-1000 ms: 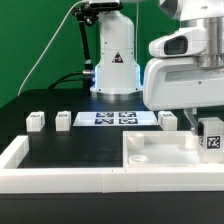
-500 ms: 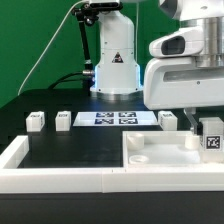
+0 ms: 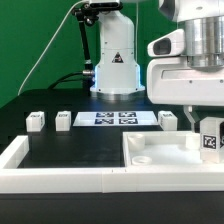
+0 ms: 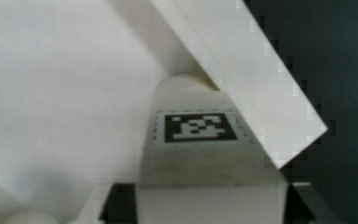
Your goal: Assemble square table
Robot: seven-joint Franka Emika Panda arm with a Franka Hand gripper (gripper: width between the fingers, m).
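The white square tabletop (image 3: pixel 160 148) lies at the front of the exterior view's right, against the border wall. My gripper (image 3: pixel 205 120) hangs over its near right corner, shut on a short white leg (image 3: pixel 209 138) with a black-and-white tag, held upright in the slab's corner socket, being screwed in. In the wrist view the tagged leg (image 4: pixel 199 130) sits between my two dark fingers (image 4: pixel 130 200), with the white slab (image 4: pixel 60 90) behind it and my gripper (image 4: pixel 211 202) closed on its sides. Three more legs stand at the back: two (image 3: pixel 35 121) (image 3: pixel 63 119) on the left, one (image 3: pixel 168 118) near the gripper.
The marker board (image 3: pixel 118 119) lies flat at the back middle, in front of the robot base (image 3: pixel 115 60). The low white border wall (image 3: pixel 60 178) runs along the front and up the left side. Dark table surface (image 3: pixel 70 145) lies between.
My gripper with the leg has stayed at the tabletop's corner. The other legs have not moved.
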